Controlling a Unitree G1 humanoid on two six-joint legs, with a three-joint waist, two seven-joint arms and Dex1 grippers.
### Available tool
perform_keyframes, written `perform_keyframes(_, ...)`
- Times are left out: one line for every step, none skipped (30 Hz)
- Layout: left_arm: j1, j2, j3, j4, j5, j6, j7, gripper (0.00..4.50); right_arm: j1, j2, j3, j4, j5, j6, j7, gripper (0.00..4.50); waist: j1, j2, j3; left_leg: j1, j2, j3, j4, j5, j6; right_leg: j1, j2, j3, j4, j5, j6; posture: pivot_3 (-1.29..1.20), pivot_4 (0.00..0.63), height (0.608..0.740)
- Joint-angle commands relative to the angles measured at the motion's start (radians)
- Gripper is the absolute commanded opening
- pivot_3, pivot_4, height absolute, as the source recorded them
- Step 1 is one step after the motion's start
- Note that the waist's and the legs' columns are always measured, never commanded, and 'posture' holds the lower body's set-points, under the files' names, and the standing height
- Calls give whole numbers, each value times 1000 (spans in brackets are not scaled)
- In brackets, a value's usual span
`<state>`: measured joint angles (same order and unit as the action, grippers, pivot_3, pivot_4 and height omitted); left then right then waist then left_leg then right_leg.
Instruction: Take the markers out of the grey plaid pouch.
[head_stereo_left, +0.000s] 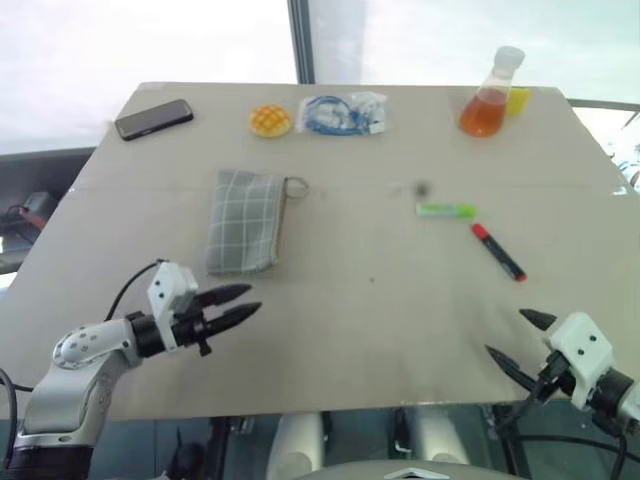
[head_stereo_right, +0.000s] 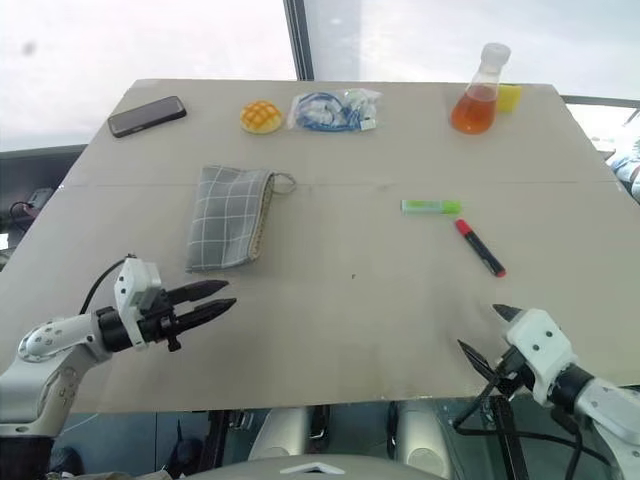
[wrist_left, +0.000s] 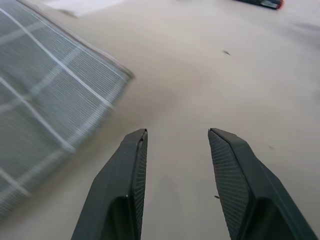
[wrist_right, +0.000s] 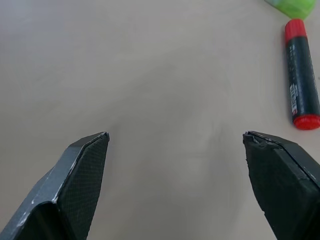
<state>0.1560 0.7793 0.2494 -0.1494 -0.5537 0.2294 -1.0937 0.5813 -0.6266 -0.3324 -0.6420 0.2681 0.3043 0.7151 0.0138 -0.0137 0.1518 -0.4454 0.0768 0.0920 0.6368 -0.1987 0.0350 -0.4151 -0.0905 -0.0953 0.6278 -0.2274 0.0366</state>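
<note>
The grey plaid pouch (head_stereo_left: 245, 220) lies flat on the table's left half, its ring pull (head_stereo_left: 297, 187) at the far right corner. Both markers lie on the bare table to the right of it: a light-green highlighter (head_stereo_left: 446, 210) and a black marker with red ends (head_stereo_left: 498, 251). My left gripper (head_stereo_left: 253, 299) hovers just in front of the pouch's near edge (wrist_left: 45, 100), open and empty. Near the table's front right corner my right gripper (head_stereo_left: 505, 332) stands wide open, empty, short of the black marker (wrist_right: 301, 75).
Along the far edge stand a black phone (head_stereo_left: 153, 119), a yellow bun (head_stereo_left: 270, 121), a clear bag with blue cable (head_stereo_left: 343, 114) and a flask of orange liquid (head_stereo_left: 488, 100) beside a yellow block (head_stereo_left: 518, 100). The beige table (head_stereo_left: 380, 320) extends under both grippers.
</note>
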Motion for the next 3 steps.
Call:
perform_keyframes(25,1,17,-53,-12,-2,-13,1970,17,-13,-50,-36,28,0,17,4375,0,0,0,0,0,0,1,0,0,0,0,0,0,1,-1,0,150,740)
perform_keyframes(27,-2,20,-55,-13,-3,-13,1970,18,-12,-53,-36,30,0,17,4375,0,0,0,0,0,0,1,0,0,0,-1,1,0,1,-2,0,150,740)
perform_keyframes(28,-3,22,-58,-16,-2,-14,1970,19,-11,-55,-36,31,1,19,4375,0,0,0,0,1,0,2,0,-1,1,-2,1,0,1,-2,0,150,740)
